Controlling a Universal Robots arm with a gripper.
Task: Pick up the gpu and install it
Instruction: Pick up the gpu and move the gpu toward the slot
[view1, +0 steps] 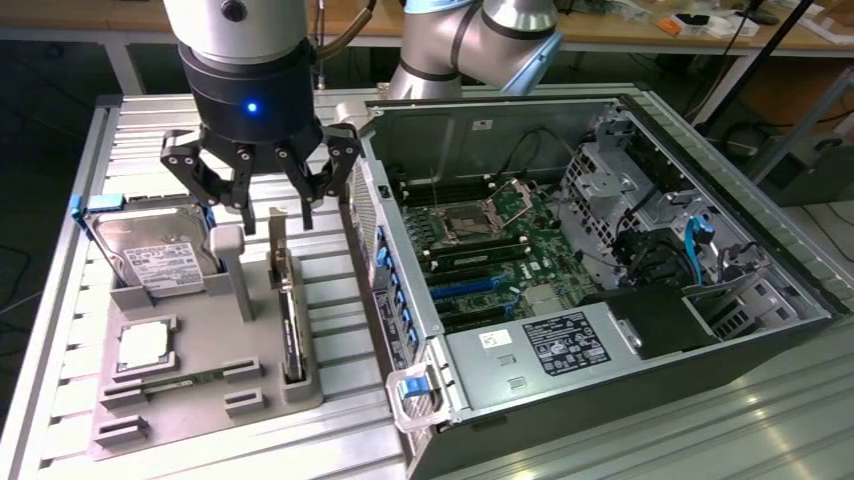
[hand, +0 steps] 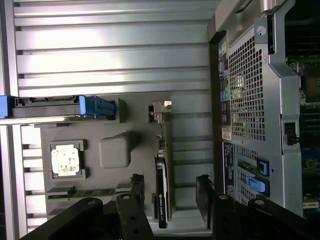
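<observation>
Over gpu (view1: 288, 320) in holder (view1: 247, 345), gripper (view1: 272, 212) vert., jaws wide open, nothing held

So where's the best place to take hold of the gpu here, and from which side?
By its upper long edge, from straight above, with fingers on its two flat faces. The gpu stands on edge in a slot of the gray holder, so its lower edge is buried and only the top is free. The open end effector hangs above it.

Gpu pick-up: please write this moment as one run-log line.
gripper: open, above gpu | gpu: upright in gray holder | held: nothing | case: open, gpu not installed
</observation>
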